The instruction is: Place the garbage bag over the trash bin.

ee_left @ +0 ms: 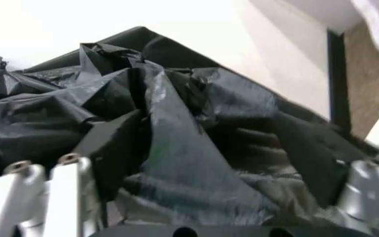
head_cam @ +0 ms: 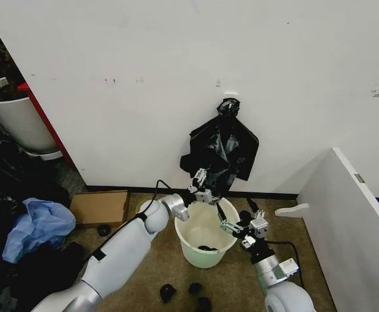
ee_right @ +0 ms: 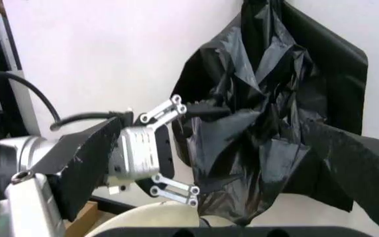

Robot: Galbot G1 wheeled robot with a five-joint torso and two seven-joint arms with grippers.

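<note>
Silver fingers of the left end effector (head_cam: 202,184) are spread around the hanging garbage bag's (head_cam: 223,151) lower edge, above the trash bin (head_cam: 205,237) on the floor. Beside the bin's rim, the right end effector (head_cam: 231,227) is spread too.

A cluttered indoor storage corner: bare white wall (head_cam: 176,65), flattened cardboard (head_cam: 99,207), planter pot (head_cam: 17,117), carpeted floor (head_cam: 143,273).

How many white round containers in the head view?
2. The trash bin stands on the floor at centre, near the wall. A larger planter pot sits far left. The left-side clutter could hide more.
</note>
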